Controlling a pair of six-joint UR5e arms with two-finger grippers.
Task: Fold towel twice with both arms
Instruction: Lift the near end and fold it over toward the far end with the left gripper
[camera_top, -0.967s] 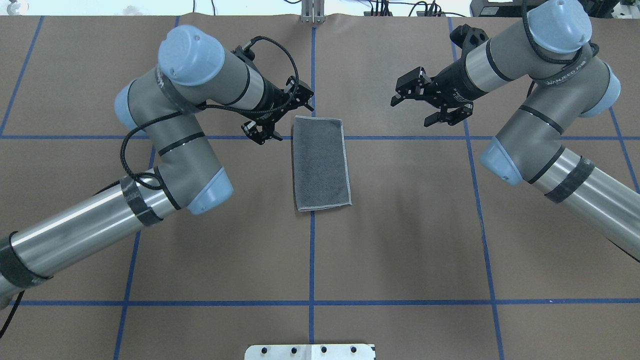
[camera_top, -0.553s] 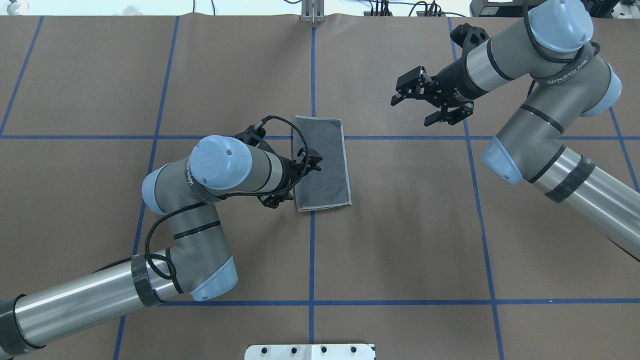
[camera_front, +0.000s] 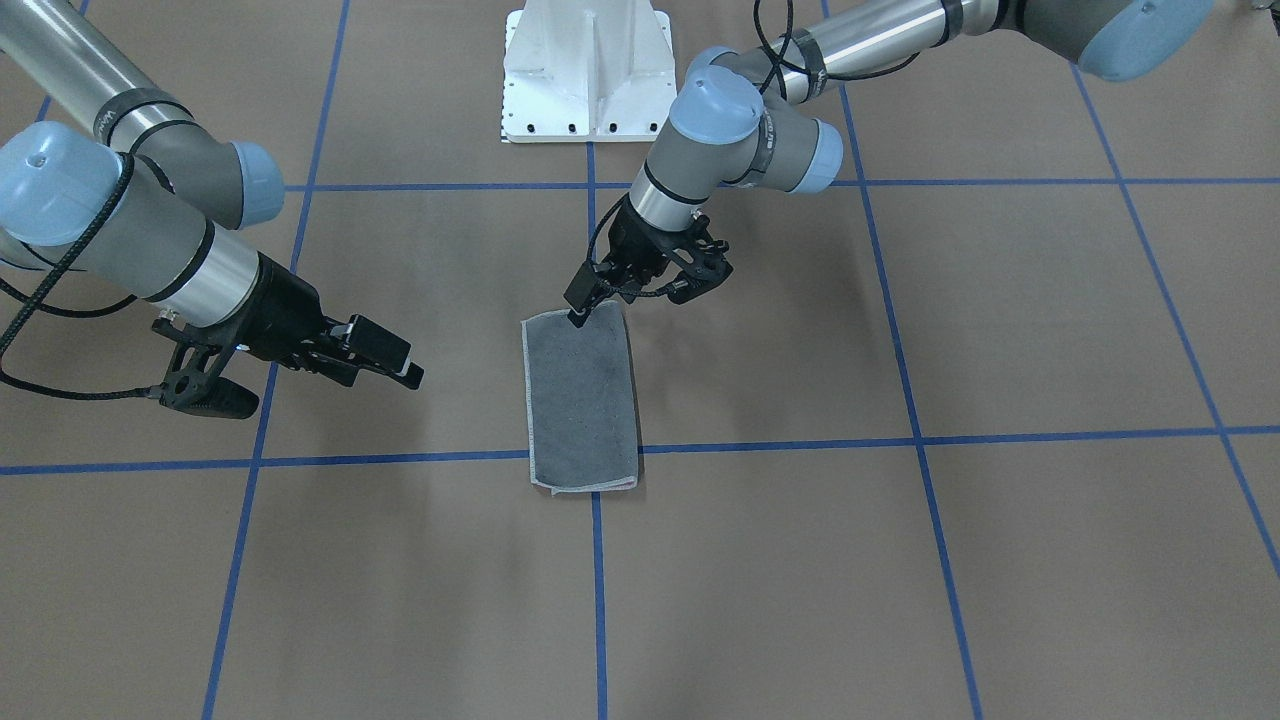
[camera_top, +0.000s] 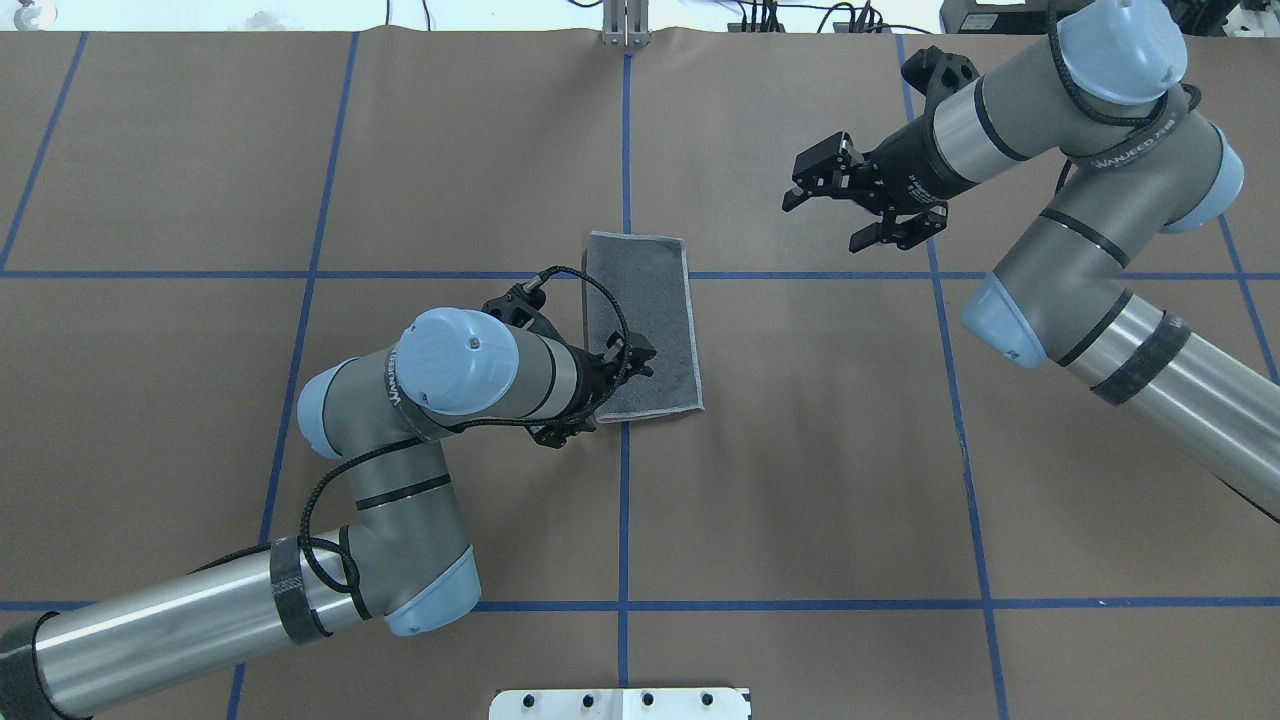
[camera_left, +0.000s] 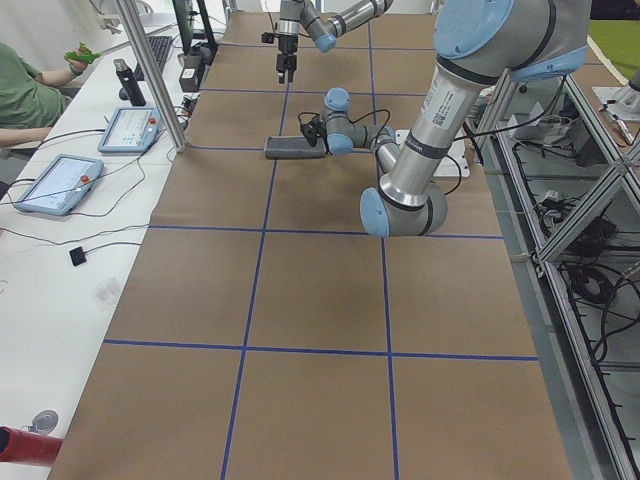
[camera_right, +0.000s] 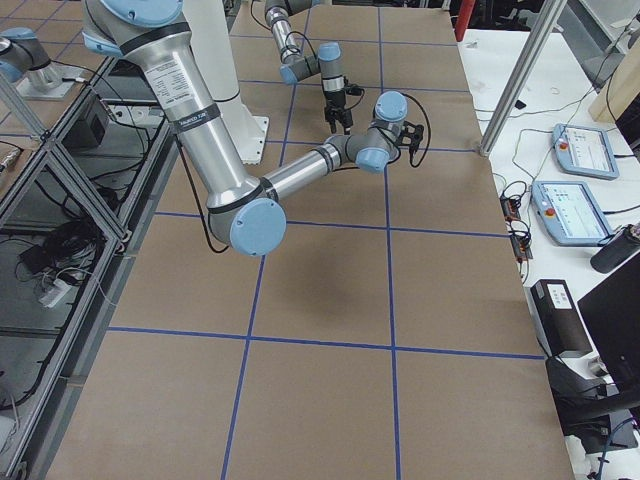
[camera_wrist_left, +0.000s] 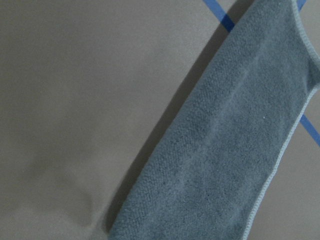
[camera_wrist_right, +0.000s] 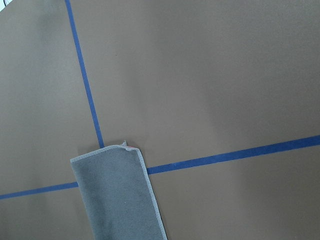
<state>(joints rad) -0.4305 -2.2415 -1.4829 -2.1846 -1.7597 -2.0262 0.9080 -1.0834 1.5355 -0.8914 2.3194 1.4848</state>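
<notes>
The towel (camera_top: 642, 320) lies flat near the table's middle as a narrow rectangle, grey face up, with a light stitched border (camera_wrist_right: 150, 190). My left gripper (camera_top: 598, 397) stands open at the towel's corner nearest the robot on my left. One of its fingers (camera_front: 579, 312) is above the cloth and the other is off it. The left wrist view shows only the towel (camera_wrist_left: 235, 150), brown table and blue tape. My right gripper (camera_top: 822, 222) hangs open and empty above the table, well right of the towel's far end (camera_front: 585, 470).
Blue tape lines (camera_top: 624, 500) cross the brown table cover in a grid. The white bolted pedestal base (camera_front: 588, 70) stands at the robot's edge. In the exterior left view, a side desk holds tablets (camera_left: 55, 185) and a seated person (camera_left: 25, 90) is beside it.
My left arm has swung from the towel's far left corner back along its left edge to the near left corner. The right arm has hardly moved.
</notes>
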